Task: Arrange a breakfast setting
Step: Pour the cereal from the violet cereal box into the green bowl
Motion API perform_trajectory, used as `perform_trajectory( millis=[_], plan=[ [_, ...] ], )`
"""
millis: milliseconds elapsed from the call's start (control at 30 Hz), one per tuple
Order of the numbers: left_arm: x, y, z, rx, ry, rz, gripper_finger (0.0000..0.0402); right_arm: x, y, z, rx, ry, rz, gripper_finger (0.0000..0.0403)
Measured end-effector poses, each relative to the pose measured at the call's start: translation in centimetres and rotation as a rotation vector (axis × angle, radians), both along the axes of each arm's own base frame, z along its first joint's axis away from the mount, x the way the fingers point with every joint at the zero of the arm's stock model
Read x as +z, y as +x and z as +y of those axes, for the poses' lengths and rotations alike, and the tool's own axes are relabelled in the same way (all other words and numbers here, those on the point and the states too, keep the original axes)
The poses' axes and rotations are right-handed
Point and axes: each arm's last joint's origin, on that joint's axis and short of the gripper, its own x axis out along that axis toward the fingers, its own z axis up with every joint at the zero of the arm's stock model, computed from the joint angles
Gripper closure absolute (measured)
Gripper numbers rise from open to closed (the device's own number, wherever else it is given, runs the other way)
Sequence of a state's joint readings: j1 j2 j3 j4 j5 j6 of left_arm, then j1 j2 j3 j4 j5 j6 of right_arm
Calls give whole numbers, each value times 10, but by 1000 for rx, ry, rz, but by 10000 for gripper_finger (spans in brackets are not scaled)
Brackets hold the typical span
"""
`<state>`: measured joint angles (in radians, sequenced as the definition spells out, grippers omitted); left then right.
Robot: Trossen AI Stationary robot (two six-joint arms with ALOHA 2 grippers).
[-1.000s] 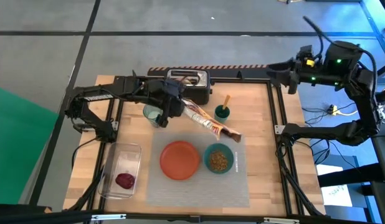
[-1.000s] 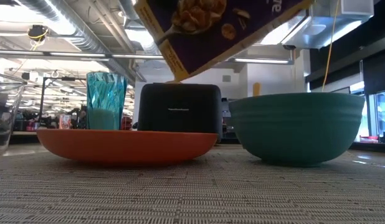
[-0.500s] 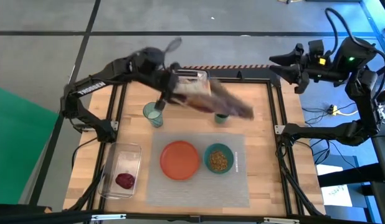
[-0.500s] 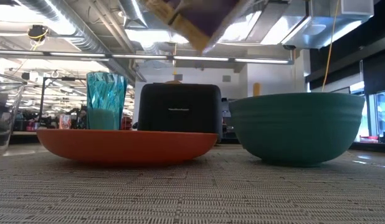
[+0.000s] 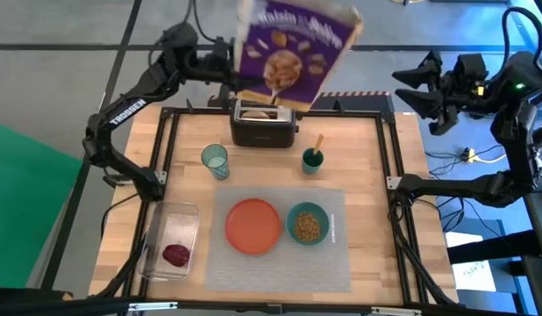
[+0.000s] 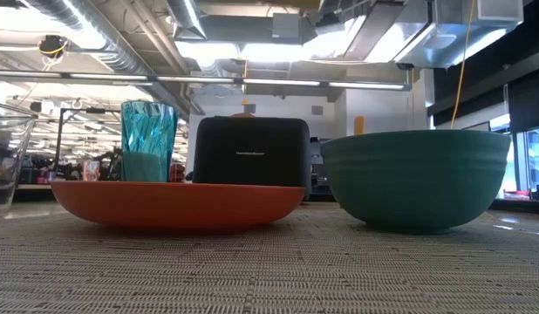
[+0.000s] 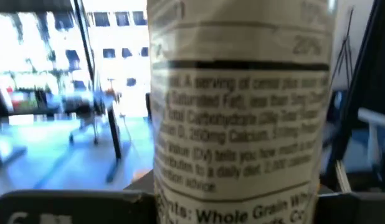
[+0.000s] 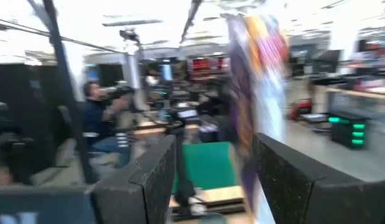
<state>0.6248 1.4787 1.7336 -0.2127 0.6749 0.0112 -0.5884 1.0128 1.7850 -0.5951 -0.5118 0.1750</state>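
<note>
A: Left gripper [image 5: 238, 72] clamps the tall purple cardboard cereal box [image 5: 293, 48] upright, high over the black toaster [image 5: 264, 124].

B: And the right gripper [image 5: 423, 90]?

A: Parted, rising beyond the table; the cereal-filled teal bowl [image 5: 308, 225] sits on the grey mat [image 5: 280, 268], slightly toward the far edge.

A pale wooden worktop [image 5: 367, 189] carries a grey placemat [image 5: 280, 263] at the near middle. A clear container [image 5: 170, 240] lies near left. A black toaster [image 5: 264, 125] stands far centre, a bluish tumbler [image 5: 215, 161] left of a small dark cup [image 5: 312, 160].
</note>
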Motion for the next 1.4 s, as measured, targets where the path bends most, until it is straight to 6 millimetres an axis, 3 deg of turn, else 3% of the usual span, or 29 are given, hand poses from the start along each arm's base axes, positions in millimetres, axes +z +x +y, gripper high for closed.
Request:
perform_trajectory(
  millis=[133,300,500,633,1133,1400],
  plan=[
    [5,14,2,-37,-22,-111,286,-8,29,-19,6,-17,-17,173],
    [-8,36,7,-64,-58,-109,286,-18,72,-47,43,-17,-58,110],
    [-16,42,11,-50,-79,-70,286,-25,95,-63,33,-13,-43,85],
    [-27,42,14,-12,-61,20,286,-33,107,-71,33,16,-7,126],
    [-37,43,12,-8,-56,106,284,-34,107,-71,33,44,0,379],
    [-38,37,15,22,-145,137,220,-35,93,-65,-81,30,46,399]
  ],
)
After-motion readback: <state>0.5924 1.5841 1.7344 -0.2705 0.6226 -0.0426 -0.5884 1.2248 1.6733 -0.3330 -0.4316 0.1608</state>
